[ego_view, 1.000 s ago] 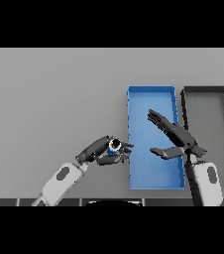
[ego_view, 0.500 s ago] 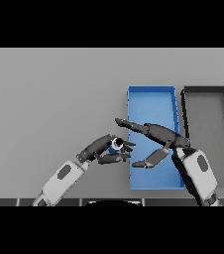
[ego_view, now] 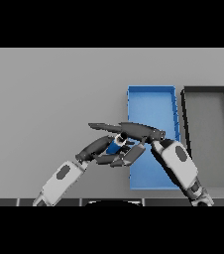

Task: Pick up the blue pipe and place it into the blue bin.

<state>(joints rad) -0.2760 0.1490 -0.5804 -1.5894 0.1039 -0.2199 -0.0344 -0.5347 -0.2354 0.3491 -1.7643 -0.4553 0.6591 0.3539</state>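
We see the blue pipe (ego_view: 116,145), a short blue tube with a pale end, held tilted just left of the blue bin (ego_view: 151,101), near that bin's lower left edge, and mostly hidden. The blue bin is a long, shallow, open rectangular tray resting flat on the grey desk (ego_view: 49,99), its long side running away from us.

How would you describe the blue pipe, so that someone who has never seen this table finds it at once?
Start at the blue bin in the right half of the grey table, beside the dark bin. Just outside its lower left edge, the two dark hands meet. The blue pipe is the small blue piece between their fingers, the only blue thing outside the bin.
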